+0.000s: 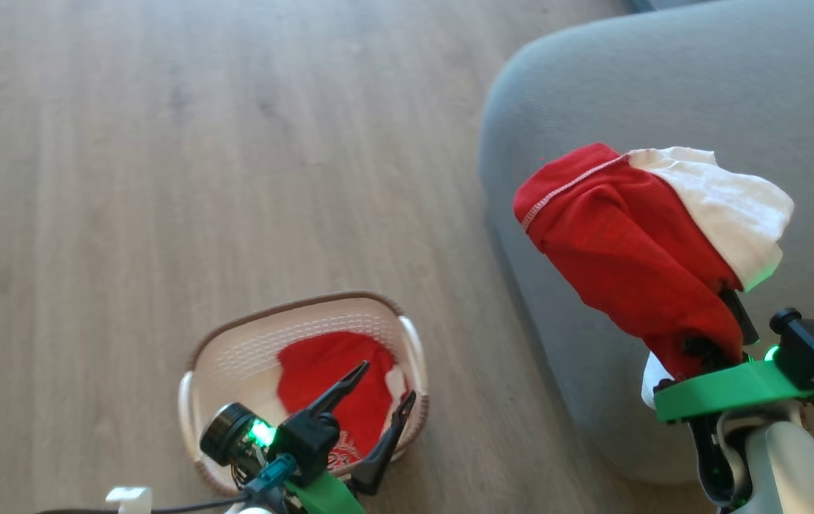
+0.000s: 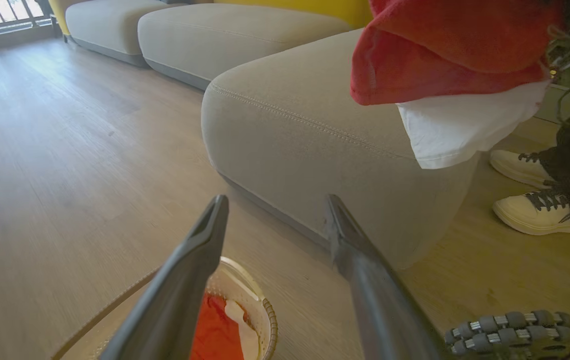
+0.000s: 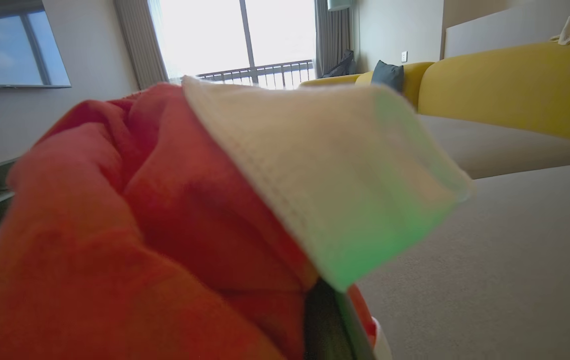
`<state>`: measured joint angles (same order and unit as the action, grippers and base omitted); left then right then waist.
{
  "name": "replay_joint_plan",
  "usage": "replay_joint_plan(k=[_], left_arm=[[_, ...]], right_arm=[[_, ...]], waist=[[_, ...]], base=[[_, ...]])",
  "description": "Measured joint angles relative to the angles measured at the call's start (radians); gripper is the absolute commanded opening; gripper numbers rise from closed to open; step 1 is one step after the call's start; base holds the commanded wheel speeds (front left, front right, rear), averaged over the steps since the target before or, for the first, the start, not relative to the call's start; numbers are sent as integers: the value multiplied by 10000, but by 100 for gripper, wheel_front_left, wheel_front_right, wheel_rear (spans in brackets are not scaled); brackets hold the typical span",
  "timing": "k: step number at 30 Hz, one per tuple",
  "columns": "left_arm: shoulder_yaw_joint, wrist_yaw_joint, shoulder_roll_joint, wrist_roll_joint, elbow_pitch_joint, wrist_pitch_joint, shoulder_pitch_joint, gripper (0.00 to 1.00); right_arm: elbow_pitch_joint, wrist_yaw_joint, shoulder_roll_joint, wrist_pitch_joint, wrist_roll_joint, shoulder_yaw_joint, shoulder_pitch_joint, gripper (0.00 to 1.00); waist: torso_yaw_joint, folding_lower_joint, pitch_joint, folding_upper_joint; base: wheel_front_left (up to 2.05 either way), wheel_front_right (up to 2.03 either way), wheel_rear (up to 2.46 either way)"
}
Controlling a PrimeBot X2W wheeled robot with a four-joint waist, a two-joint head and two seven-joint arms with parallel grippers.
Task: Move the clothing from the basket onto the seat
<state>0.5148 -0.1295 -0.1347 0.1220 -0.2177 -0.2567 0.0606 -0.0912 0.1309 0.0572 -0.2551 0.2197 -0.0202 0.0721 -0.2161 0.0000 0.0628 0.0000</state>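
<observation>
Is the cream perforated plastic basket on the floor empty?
No, a red fabric garment with a white panel lies inside the cream basket, below the open left fingers.

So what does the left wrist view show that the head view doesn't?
Left wrist view adds a person's cream shoes beside the seat, more cushions behind it, and a ridged grey wheel. Head view adds the basket's perforated walls and white handles, plus the green bracket on the right arm. Both: the held garment, red and white, at the seat, a second red garment in the basket, and the open left end effector over it.
</observation>
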Motion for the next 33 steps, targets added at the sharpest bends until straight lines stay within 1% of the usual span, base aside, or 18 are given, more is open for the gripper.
replay_joint_plan(k=[1,15,18,26,30,33], left_arm=[[0,0,0,0,0,0,0,100],[529,-2,-94,-8,59,0,66,100],[1072,-2,-255,-226,61,0,244,100],[2347,-2,-360,-42,-159,0,1204,100],[2621,-2,-424,119,-278,0,1488,100],[2654,-2,-426,138,-280,0,1583,100]], right_arm=[[0,0,0,0,0,0,0,0],[65,0,-42,0,-13,-69,-14,0],[320,0,-46,0,-13,-445,-47,0],[915,0,-100,0,311,-1340,-506,0],[1047,0,-144,0,370,-1453,-625,0],[1112,0,-165,0,370,-1622,-625,0]], waist=[[0,0,0,0],[-2539,0,-124,0],[-2969,0,-67,0],[-3312,0,378,0],[-3370,0,507,0],[-3376,0,545,0]], base=[[0,0,0],[0,0,0],[0,0,0],[0,0,0],[0,0,0],[0,0,0]])
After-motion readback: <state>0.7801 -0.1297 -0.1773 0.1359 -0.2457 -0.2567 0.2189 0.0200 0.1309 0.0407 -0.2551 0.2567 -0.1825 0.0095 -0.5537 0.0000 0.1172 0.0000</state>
